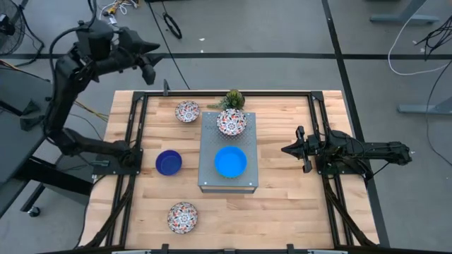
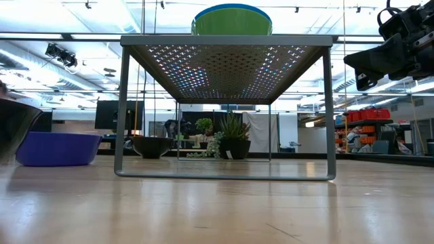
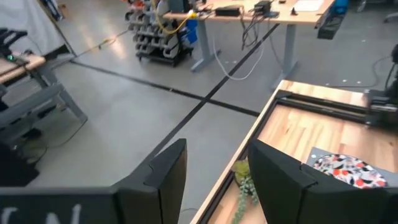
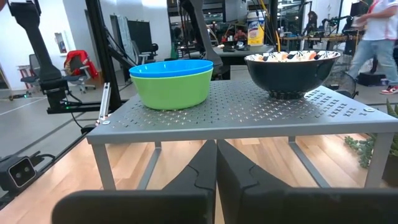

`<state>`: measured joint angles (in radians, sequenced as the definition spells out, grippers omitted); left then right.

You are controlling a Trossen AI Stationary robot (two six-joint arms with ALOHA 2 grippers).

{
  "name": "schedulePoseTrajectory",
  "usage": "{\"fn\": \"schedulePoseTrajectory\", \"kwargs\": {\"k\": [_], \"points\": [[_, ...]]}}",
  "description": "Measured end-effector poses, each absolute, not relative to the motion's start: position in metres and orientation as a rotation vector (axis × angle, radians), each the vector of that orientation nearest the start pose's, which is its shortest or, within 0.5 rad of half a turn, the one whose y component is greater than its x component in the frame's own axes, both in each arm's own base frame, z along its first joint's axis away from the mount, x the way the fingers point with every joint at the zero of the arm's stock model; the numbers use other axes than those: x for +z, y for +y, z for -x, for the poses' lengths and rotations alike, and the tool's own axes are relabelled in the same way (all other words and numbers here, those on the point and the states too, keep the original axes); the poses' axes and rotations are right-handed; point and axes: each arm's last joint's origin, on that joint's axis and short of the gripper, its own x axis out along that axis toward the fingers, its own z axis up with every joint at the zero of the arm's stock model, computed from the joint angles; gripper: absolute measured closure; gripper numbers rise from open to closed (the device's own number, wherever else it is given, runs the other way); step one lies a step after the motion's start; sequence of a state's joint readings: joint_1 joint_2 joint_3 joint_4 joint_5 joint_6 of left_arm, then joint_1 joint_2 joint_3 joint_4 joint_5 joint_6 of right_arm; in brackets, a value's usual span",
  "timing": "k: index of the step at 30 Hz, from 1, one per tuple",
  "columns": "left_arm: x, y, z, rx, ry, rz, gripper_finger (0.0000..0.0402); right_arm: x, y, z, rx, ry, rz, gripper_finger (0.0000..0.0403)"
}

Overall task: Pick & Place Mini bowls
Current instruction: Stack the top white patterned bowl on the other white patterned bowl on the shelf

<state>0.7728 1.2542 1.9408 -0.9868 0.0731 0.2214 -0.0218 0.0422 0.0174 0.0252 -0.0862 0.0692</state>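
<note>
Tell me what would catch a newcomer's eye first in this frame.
The grey perforated metal box in the table's middle draws the eye: on it sits a light blue bowl nested in a bright green bowl, with a floral bowl behind, toward the small plant. A dark blue bowl and two more floral bowls lie on the wood to the box's left. The left claw hangs open beyond the table's far left corner.

left claw: fingers spread, nothing between, hanging over grey floor just off the worktop edge | floral mini bowl on grey perforated box, partly cut by the claw finger | green plant sprigs at worktop edge between fingers | desk with cables beyond
</note>
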Motion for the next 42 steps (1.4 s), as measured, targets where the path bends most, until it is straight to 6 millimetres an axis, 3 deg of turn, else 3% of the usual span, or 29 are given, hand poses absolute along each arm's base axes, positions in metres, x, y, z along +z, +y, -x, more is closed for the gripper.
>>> {"fn": "schedulePoseTrajectory", "kwargs": {"k": [4,20,34,42], "points": [[0.523,0.133,-0.135,0.674,0.381,-0.064,0.0242,0.169,0.0,-0.099,0.064,0.002,-0.069,0.0392],[0.51,0.148,-0.14,0.689,0.497,-0.047,0.0394,0.169,0.0,-0.099,0.064,0.002,-0.069,0.0392],[0.485,0.151,-0.143,0.594,0.781,-0.082,0.0398,0.169,0.0,-0.099,0.064,0.002,-0.069,0.0392],[0.468,0.162,-0.159,0.479,0.922,-0.133,0.0399,0.169,0.0,-0.099,0.065,0.002,-0.069,0.0392]]}}
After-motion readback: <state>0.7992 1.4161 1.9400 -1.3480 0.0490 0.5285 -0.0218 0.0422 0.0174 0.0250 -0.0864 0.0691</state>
